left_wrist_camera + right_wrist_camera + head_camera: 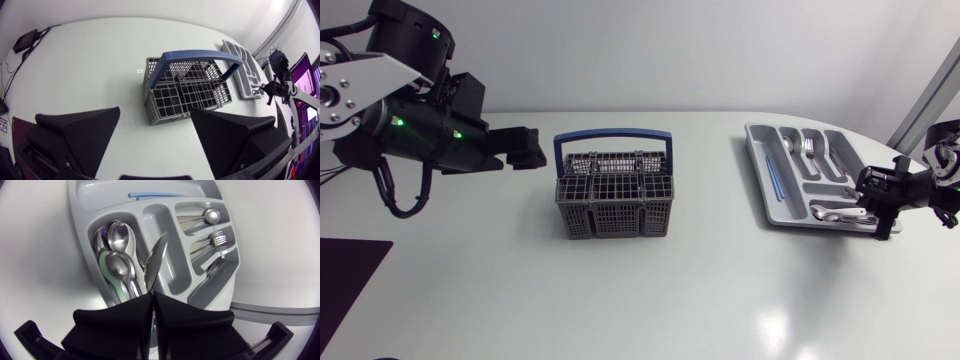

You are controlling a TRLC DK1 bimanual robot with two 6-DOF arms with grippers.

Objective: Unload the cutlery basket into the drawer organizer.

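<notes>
The grey cutlery basket (615,205) with a blue handle (612,138) stands mid-table; no cutlery shows in its compartments (187,90). My left gripper (528,148) hovers to the basket's left, open wide, and in its wrist view the basket lies ahead of the left gripper (155,117). The grey drawer organizer (772,190) lies at the right. My right gripper (868,205) is over its near end, shut on a spoon (156,257). The spoon's bowl points out over the divider beside the compartment of several spoons (119,255), ahead of the right gripper (151,296).
Other organizer compartments hold forks (216,240), a spoon or ladle (210,215) and two blue sticks (145,195). A dark mat (345,285) lies at the front left corner. The table's curved edge runs just behind the organizer (245,70).
</notes>
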